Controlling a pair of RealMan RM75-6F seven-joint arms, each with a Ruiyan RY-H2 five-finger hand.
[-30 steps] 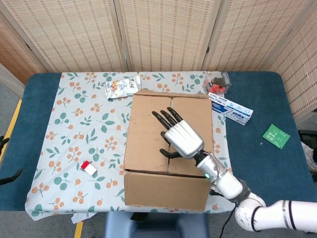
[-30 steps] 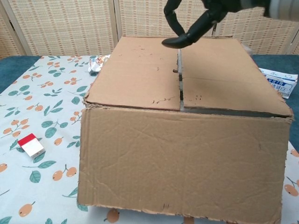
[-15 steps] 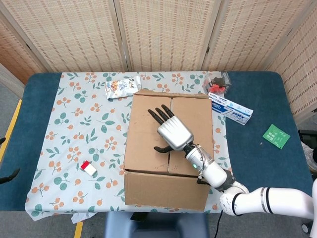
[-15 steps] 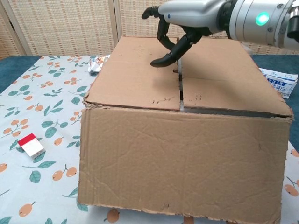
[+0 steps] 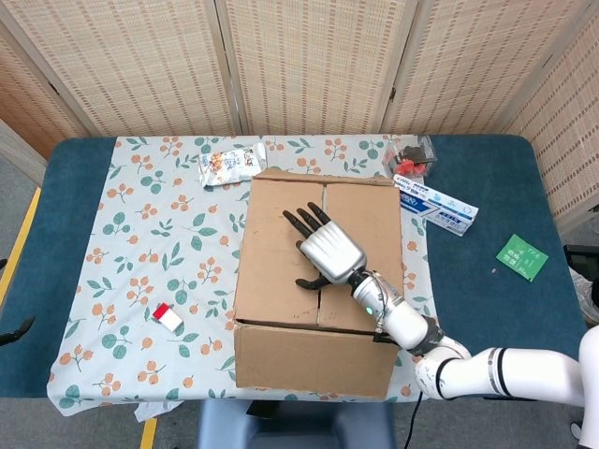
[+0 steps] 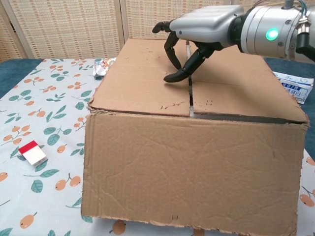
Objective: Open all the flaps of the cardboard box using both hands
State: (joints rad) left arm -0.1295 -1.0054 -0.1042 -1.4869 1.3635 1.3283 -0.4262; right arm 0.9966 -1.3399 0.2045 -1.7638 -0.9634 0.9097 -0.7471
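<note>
The cardboard box (image 5: 276, 262) (image 6: 187, 162) stands on the floral cloth, its top flaps lying flat and meeting at a centre seam (image 6: 190, 98). My right hand (image 5: 328, 248) (image 6: 197, 29) is low over the top, just left of the seam, with nothing in it. Its fingers (image 6: 171, 46) are apart and curve down toward the left flap. The thumb tip sits at or just above the cardboard beside the seam; I cannot tell whether it touches. Only a dark tip (image 5: 19, 326) at the left edge of the head view hints at my left hand.
A snack packet (image 5: 231, 165) lies behind the box. A small red and white box (image 5: 168, 316) (image 6: 32, 152) sits to its left. A blue and white carton (image 5: 436, 206) (image 6: 291, 88), a clear container with red parts (image 5: 412, 155) and a green card (image 5: 521, 256) lie to the right.
My right hand has come down and shifted left from above the seam onto the left flap side, its fingers now curved closer to the cardboard. The flaps have not moved.
</note>
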